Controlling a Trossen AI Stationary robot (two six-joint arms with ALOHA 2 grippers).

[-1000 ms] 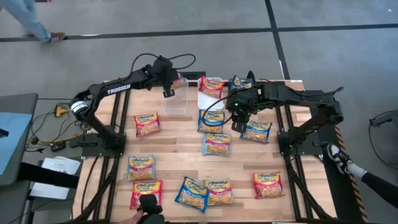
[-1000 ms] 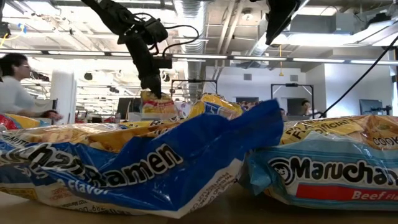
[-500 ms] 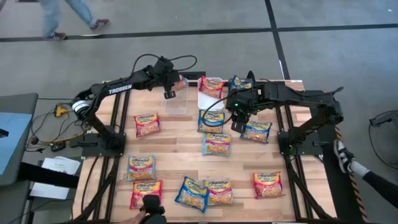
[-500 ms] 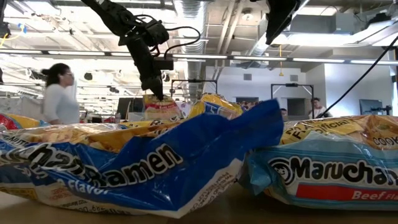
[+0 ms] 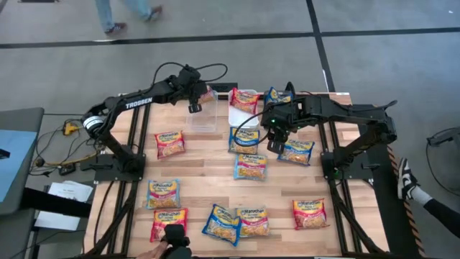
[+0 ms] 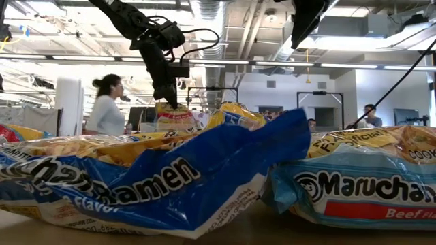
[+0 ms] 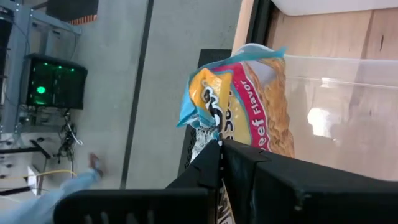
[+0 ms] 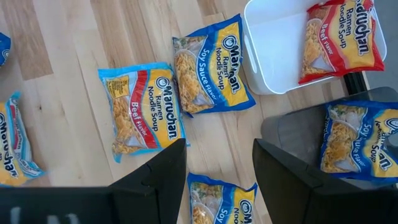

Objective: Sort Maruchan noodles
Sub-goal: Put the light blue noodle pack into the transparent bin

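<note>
Left gripper point(image 5: 195, 107) above the clear bin point(image 5: 203, 115) at the desk's far edge, fingers point(image 7: 211, 168) pinched tight on a beef ramen packet point(image 7: 249, 99) dangling over the bin. Right gripper point(image 8: 214, 163) hovers with fingers half open, empty, over a soy sauce packet point(image 8: 208, 65) and another beef packet point(image 8: 142, 111) lying flat on the desk point(image 5: 201, 169).

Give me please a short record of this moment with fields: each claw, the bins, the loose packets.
left claw: shut on beef packet, above clear bin
right claw: open, empty, over loose packets near white bin
white bin: holds one red beef packet
dark bin: holds one blue packet
table: many packets not yet sorted
</note>
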